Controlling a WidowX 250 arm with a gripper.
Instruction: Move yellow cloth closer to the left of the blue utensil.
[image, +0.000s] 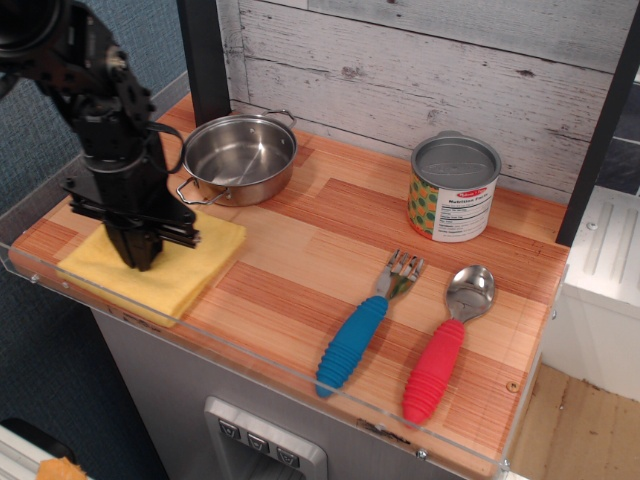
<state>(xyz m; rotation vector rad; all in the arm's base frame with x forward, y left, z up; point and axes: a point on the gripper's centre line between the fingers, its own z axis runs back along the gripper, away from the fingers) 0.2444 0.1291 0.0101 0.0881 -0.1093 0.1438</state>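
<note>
Yellow cloth (190, 275): folded square lying flat at the lower left of the frame, near the front left edge of the bench; its right corner points toward the middle of the bench.
Fingers (141, 258): black, pointing straight down, tips pressed into the middle of the yellow cloth. Tips are buried against dark housing and fabric; cannot tell whether they are apart or together, or whether any fabric is pinched.
Arm (95, 90): black, jointed, rising from the fingers to the upper left corner of the frame; a cable loops beside it.
Steel pot (238, 157): just beyond the cloth, upper left of centre, upright; its near handle sits close to the cloth's far edge.
Blue utensil (363, 325): fork, lower centre of the frame, tines pointing to the back, ribbed handle angled toward the front edge. Well apart from the cloth, bare wood between them.
Red-handled spoon (446, 342): just right of the fork, lying parallel to it, bowl to the back.
Tin can (453, 188): upright behind the fork and spoon, right of centre, printed label facing forward.
Bench (300, 250): striped wood top with a clear rim along the front edge; weathered white planks behind.
</note>
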